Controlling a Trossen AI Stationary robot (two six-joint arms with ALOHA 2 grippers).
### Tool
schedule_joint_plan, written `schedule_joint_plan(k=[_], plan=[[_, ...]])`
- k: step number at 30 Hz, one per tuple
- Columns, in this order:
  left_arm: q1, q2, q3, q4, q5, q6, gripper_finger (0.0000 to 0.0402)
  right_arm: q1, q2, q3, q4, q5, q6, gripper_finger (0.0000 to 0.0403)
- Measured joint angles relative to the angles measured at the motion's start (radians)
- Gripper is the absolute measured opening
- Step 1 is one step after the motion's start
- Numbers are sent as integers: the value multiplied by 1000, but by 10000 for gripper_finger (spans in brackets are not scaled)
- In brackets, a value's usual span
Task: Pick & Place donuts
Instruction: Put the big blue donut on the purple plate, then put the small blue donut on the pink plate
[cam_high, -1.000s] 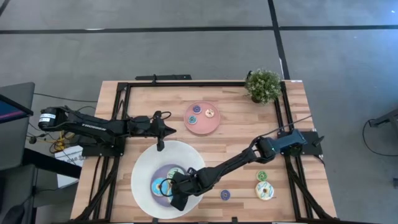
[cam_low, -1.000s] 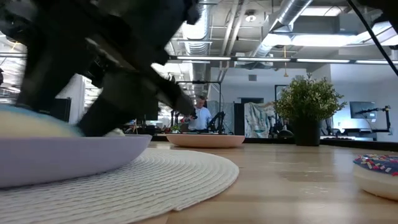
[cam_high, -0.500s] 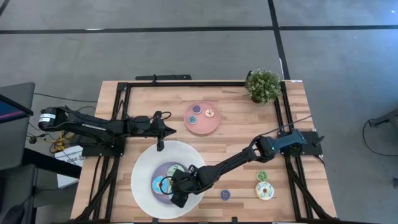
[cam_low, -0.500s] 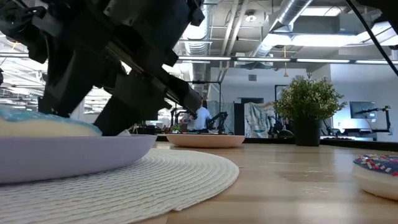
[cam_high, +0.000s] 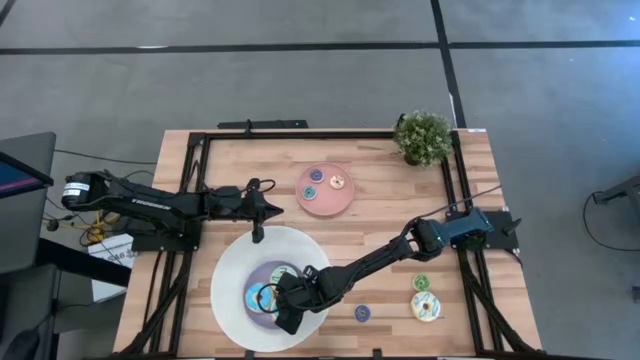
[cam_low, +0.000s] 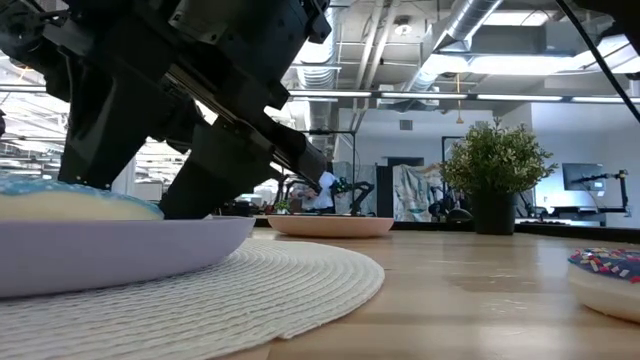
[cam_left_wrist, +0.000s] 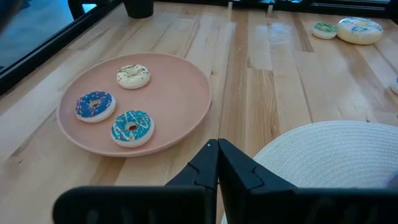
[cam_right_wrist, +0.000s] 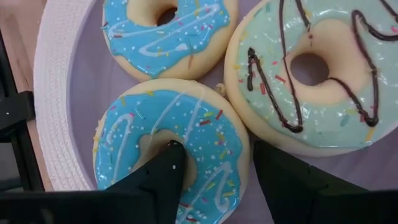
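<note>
On the lavender centre of the big white plate lie two blue donuts and a green donut with chocolate lines. My right gripper is open over the nearer blue donut, one finger in its hole and the other beside its rim. My left gripper is shut and holds nothing, hovering between the pink plate and the white plate's far rim. Three small donuts lie on the pink plate. On the wood at the right lie a white sprinkled donut and two small ones. My right gripper comes at the blue donut slanting down from the table's right. One fingertip stands in the donut's hole. The other stands outside the rim, next to the green donut. Whether either finger touches the ring I cannot tell. The donut lies flat on the plate.
A potted plant stands at the far right corner. A black frame runs around the table's edges. Bare wood shows between the two plates and to the right of the white plate. People and equipment show in the room beyond the table.
My right gripper has tipped up a little over the white plate. In the low view more of the blue donut's top now shows under it, lying flat on the plate.
</note>
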Motion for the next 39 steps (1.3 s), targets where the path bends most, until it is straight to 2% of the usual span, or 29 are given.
schedule_joint_plan(k=[9, 22, 26, 39], plan=[[0, 0, 0, 0, 0, -3, 0, -9, -5, 0, -15, -27, 7, 245], [0, 0, 0, 0, 0, -6, 0, -11, -62, 0, -80, -24, -7, 249], [0, 0, 0, 0, 5, -8, 0, 2, -89, 1, -144, -27, -54, 249], [-7, 0, 0, 65, 161, -19, 0, 89, -169, 0, -532, 83, -82, 249]])
